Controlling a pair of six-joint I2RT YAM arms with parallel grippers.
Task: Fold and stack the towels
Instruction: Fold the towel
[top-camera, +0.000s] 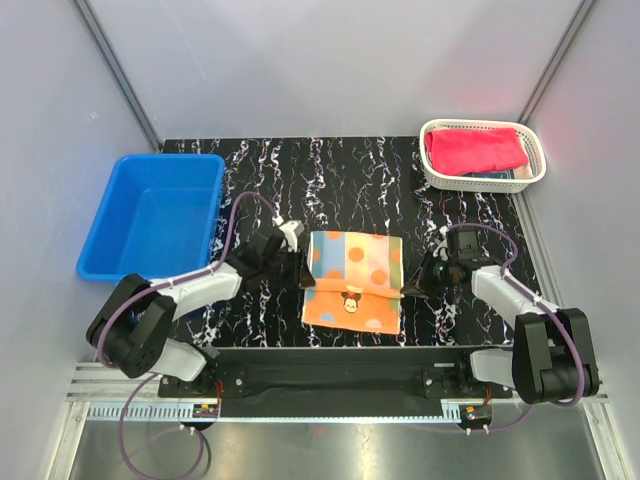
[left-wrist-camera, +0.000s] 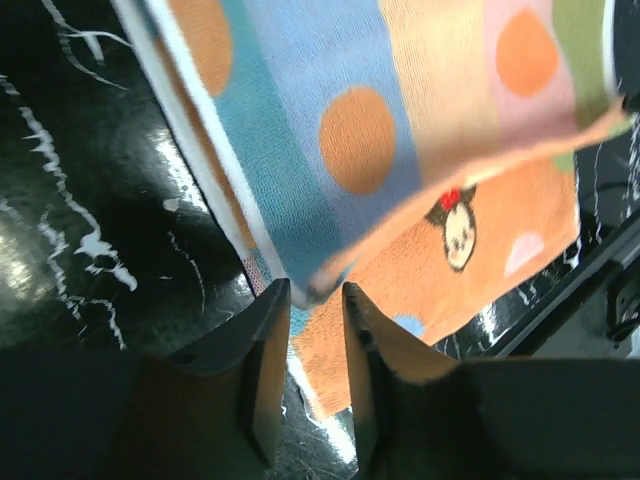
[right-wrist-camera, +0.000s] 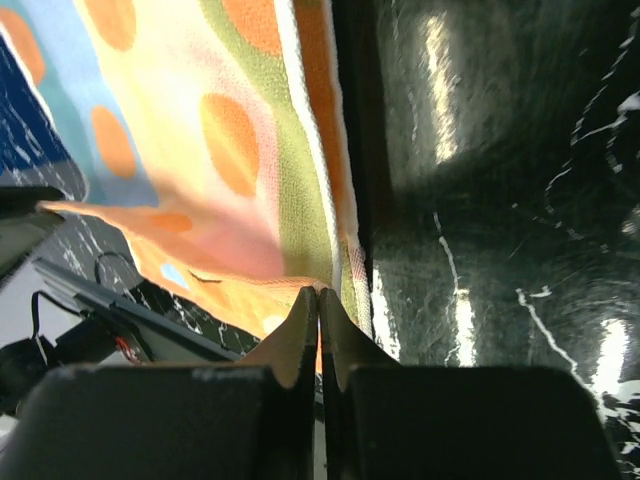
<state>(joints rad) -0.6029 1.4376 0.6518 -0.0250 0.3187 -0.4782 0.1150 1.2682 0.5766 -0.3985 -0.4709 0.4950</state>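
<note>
Mid-desk (top-camera: 330, 180), the dotted towel (top-camera: 352, 280) lies half folded, with its orange underside and cartoon face showing along the near edge. The left fingers (top-camera: 302, 268) stand parted and grip nothing, the towel's left corner just at their tips. The right fingers (right-wrist-camera: 318, 292) are pinched tight on its right edge. A pink-red towel (top-camera: 475, 150) fills the white basket (top-camera: 484, 181), far right.

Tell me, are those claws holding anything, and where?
Right gripper pinches the dotted orange cloth towel by its right edge; left gripper stands open at the left corner, holding nothing.
</note>
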